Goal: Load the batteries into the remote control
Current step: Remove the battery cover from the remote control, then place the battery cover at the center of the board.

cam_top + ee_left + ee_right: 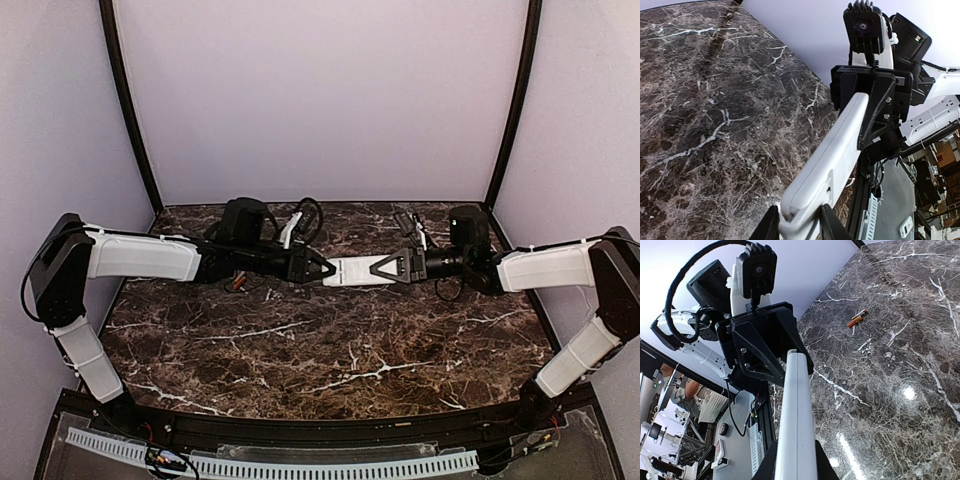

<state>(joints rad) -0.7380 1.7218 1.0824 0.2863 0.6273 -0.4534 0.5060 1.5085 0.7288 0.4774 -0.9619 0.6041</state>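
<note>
The left gripper [328, 270] is partly open around, and the right gripper [380, 268] pinches, the slim, smooth white remote control [351, 271].

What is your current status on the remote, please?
Left end effector partly open around remote control, right end effector shut on it. Batteries loose on table, not loaded. Nothing blocking.

The table [300, 350] is polished dark marble, white-veined and glossy. The remote [358, 271] looks like smooth white plastic; the left gripper [330, 270] and right gripper [378, 269] are matt black plastic.
</note>
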